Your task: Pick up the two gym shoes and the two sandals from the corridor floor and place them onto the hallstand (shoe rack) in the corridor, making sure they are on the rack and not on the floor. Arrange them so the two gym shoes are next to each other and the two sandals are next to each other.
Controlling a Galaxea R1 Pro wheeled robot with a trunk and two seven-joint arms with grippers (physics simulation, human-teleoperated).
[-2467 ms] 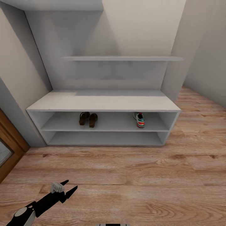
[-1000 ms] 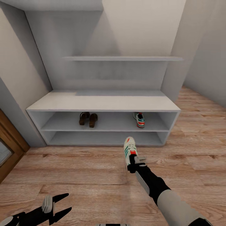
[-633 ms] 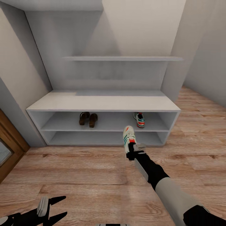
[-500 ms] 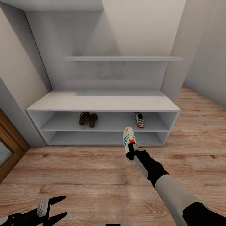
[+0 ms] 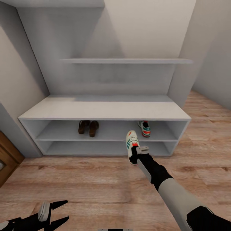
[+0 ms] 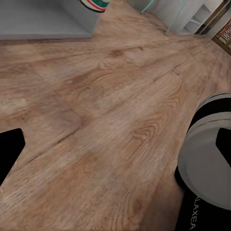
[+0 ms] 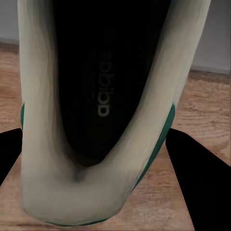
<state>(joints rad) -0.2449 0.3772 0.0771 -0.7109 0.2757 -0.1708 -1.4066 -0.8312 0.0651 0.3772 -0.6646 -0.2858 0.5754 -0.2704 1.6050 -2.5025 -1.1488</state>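
In the head view my right gripper [image 5: 134,153] is shut on a white gym shoe [image 5: 131,145] with green stripes, gripping its heel end. It holds the shoe toe-forward above the corridor floor [image 5: 96,179], just in front of the hallstand [image 5: 102,109]. The other gym shoe [image 5: 145,128] rests at the right of the upper open shelf. Both brown sandals [image 5: 87,127] stand side by side on that shelf's left half. The right wrist view looks into the held gym shoe's dark inside [image 7: 110,82], between the black fingers [image 7: 197,163]. My left gripper [image 5: 65,210] hangs open and empty low at the left.
A brown wooden door frame [image 5: 8,154] stands left of the hallstand. A floating shelf [image 5: 125,60] crosses the back panel above the bench top. The left wrist view shows plank floor [image 6: 96,106], my base and the hallstand's corner [image 6: 48,21].
Over the last second my right arm held the gym shoe nearly still at the rack's front. The left gripper sank lower. The camera has since moved closer to the hallstand.
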